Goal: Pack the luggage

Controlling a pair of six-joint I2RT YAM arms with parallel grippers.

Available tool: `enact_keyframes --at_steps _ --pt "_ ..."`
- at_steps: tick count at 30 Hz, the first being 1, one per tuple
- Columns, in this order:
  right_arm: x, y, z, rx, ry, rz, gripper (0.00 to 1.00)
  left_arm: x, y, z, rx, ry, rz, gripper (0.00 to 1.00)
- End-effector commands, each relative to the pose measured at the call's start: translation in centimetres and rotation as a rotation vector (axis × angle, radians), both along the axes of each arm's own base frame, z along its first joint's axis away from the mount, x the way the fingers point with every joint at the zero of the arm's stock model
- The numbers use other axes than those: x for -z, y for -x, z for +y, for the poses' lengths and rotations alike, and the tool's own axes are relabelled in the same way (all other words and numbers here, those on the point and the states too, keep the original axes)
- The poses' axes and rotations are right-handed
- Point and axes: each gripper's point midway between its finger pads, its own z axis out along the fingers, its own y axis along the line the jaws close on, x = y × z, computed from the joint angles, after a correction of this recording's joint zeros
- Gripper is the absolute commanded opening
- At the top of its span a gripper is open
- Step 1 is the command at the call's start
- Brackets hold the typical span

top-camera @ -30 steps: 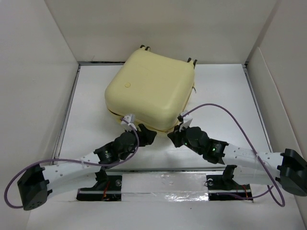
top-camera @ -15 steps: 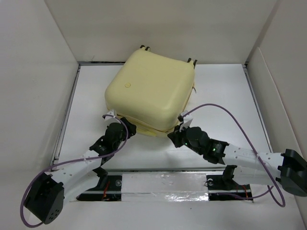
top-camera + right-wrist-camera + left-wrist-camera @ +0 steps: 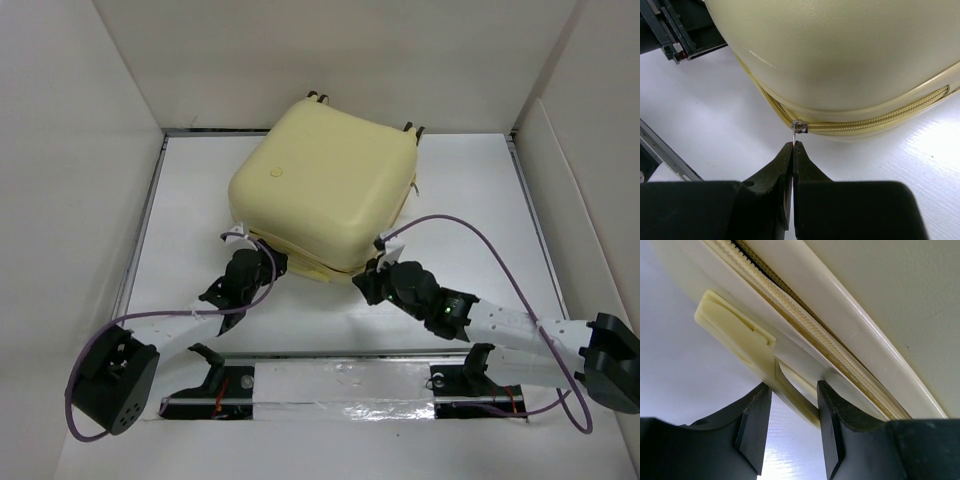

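Apparently the packing is near its end: the luggage (image 3: 320, 185) lies flat on the white table (image 3: 470, 200), toward the back and close to the middle, with its lid down on its base and two caster wheels poking out at the far edge. No loose items show on the table around it. What is left, by my reading, is closing the zipper (image 3: 865, 127) round the seam. To the right of the slider (image 3: 800, 126) the teeth look meshed; to its left I cannot tell whether the seam is joined.

The right gripper (image 3: 792, 145) sits at the near right corner of the case, its jaws clenched on the thin metal zipper pull (image 3: 795, 134) that hangs from the slider. The left gripper (image 3: 792, 390) is at the near left side, its jaws standing either side of the pale-yellow carry handle (image 3: 735, 330). Whether they already clamp it or only bracket it I cannot tell.

As for contents, the shell is shut, so the inside is hidden and nothing shows of what it holds. In the left wrist view a dark slit shows beside the zipper teeth at the upper edge, too narrow to see into.
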Motion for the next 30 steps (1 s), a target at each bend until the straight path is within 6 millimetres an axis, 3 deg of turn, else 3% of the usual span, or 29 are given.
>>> enact_keyframes --at_steps 1,5,7,8,10,11,13,15,17,18,24,25,30 --pt "-3.4 0.7 1.4 -0.09 -0.116 -0.04 0.0 1.5 2.4 -2.5 0.176 -0.01 0.035 0.0" --pt "-4.0 -0.1 1.4 -0.099 -0.124 -0.065 0.0 1.9 4.4 -3.6 0.23 0.081 0.04 0.0" --pt "-4.3 0.0 3.0 -0.158 -0.131 -0.065 0.0 1.5 4.7 -4.2 0.211 0.067 0.02 0.0" --pt "-4.1 0.5 4.0 -0.198 -0.131 -0.049 0.0 1.4 5.9 -5.6 0.258 0.056 0.023 0.0" --pt "-3.9 1.0 6.6 -0.253 -0.134 -0.035 0.0 0.6 6.0 -6.7 0.257 0.056 0.009 0.0" --pt "-4.0 2.4 8.1 -0.3 -0.136 -0.033 0.0 0.4 6.3 -7.4 0.27 0.073 0.017 0.0" --pt "-3.8 3.0 9.6 -0.32 -0.126 -0.034 0.0 0.2 6.5 -8.0 0.287 0.105 0.019 0.0" --pt "-4.8 3.6 10.8 -0.342 -0.152 -0.045 0.0 -0.2 6.8 -8.8 0.307 0.141 0.013 0.0" --pt "-4.6 3.5 11.6 -0.355 -0.161 -0.035 0.0 -0.4 7.2 -9.3 0.315 0.15 0.011 0.0" --pt "-5.4 3.4 12.3 -0.363 -0.181 -0.048 0.0 -0.5 8.0 -10.0 0.338 0.158 0.014 0.0" --pt "-4.6 2.6 15.8 -0.41 -0.177 -0.048 0.0 -1.4 9.4 -11.5 0.366 0.227 0.007 0.0" --pt "-5.8 2.3 16.5 -0.417 -0.193 -0.067 0.0 -1.2 9.9 -11.6 0.372 0.238 0.018 0.0" --pt "-6.6 0.9 17.9 -0.386 -0.201 -0.105 0.0 -0.9 11.1 -11.5 0.377 0.276 0.033 0.0"
